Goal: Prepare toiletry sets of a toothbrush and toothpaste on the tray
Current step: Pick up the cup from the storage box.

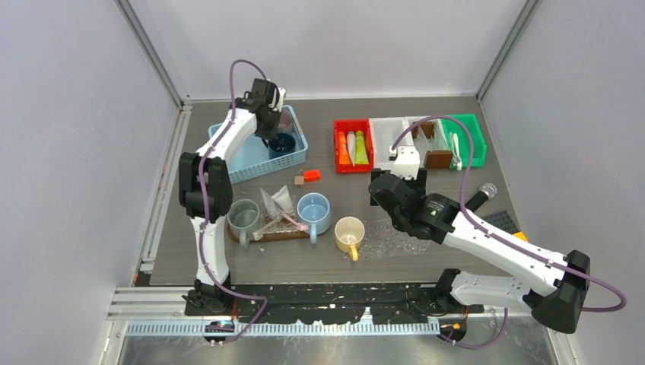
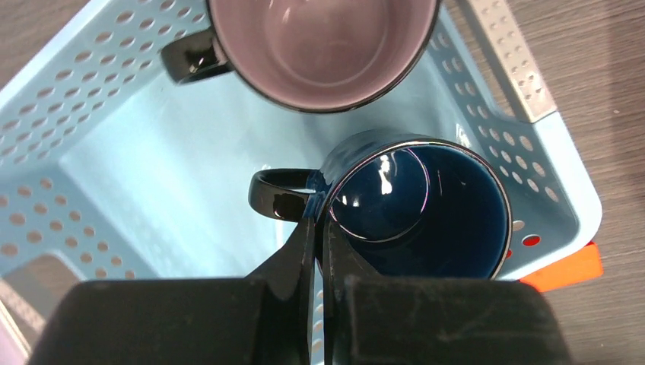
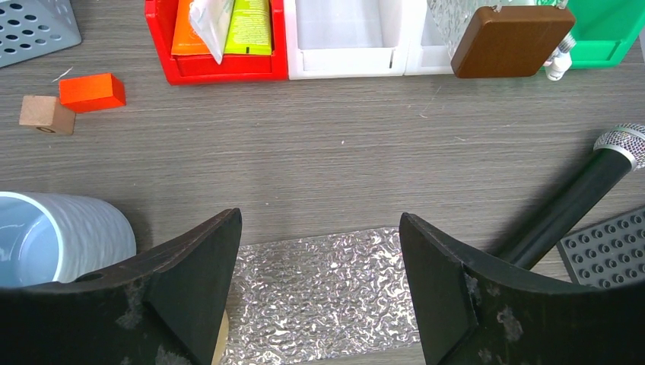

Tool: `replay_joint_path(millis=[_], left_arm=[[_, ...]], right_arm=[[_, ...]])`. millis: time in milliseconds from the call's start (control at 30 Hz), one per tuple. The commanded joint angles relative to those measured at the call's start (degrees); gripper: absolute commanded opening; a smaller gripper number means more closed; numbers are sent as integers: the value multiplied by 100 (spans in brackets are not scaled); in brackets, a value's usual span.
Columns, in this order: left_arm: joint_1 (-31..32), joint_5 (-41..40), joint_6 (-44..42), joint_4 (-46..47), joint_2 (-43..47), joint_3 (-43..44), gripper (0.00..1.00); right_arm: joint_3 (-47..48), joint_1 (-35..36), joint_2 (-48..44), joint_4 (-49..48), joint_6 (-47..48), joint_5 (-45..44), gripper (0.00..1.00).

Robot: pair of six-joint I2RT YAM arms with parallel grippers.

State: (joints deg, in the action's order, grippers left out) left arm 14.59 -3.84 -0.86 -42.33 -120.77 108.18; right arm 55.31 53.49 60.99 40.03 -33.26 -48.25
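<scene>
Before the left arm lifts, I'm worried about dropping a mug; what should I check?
1. Left gripper shut on the navy mug at its rim: ok.
2. Navy mug empty inside: ok.
3. Mauve mug apart from the navy mug in the blue basket: ok.
4. Right gripper open, empty, away from the basket: ok.
5. Free room on the tray for another mug: cannot tell.

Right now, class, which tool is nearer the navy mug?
Left. The left tool grips the navy mug by its rim in the blue basket; the right tool hangs open, far away.
</scene>
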Motion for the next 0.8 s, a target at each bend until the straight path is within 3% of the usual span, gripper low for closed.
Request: replay_joint_path(millis=[0, 100, 300, 467, 767], left_arm=[[-71, -394, 405, -381, 540, -127, 0], [-146, -317, 550, -387, 599, -300, 3], [-167, -83, -14, 97, 730, -488, 33], [-166, 144, -820, 329, 703, -264, 47], [-167, 1331, -2284, 342, 426, -13, 47]], right_arm=[[-35, -28, -127, -228, -22, -42, 82], [-50, -31, -146, -232, -21, -17, 82], [-61, -32, -128, -228, 22, 45, 82], [-7, -30, -61, -189, 83, 79, 82], [254, -32, 127, 15, 135, 94, 82]])
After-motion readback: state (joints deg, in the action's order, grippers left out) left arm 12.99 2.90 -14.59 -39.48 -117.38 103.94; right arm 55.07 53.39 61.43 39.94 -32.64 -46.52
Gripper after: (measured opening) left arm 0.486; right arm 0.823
